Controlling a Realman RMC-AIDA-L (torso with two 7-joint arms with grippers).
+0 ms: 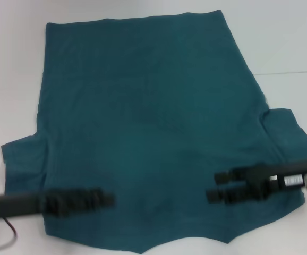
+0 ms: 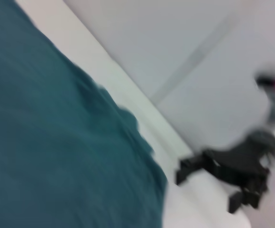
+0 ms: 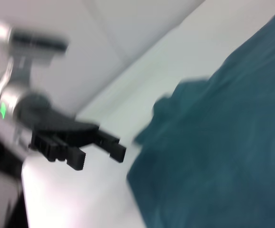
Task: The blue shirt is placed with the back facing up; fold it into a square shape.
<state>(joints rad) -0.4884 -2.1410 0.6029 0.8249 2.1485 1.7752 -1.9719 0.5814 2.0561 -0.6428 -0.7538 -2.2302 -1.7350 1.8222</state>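
The shirt [image 1: 148,133] lay flat across mid-frame on the table [image 1: 291,37], unfolded. The left gripper [image 1: 108,199], lower left, and the right gripper [image 1: 211,187], lower right, hovered over it, fingers parted, holding nothing. Recommended: pinch both near corners evenly. No containers were present.
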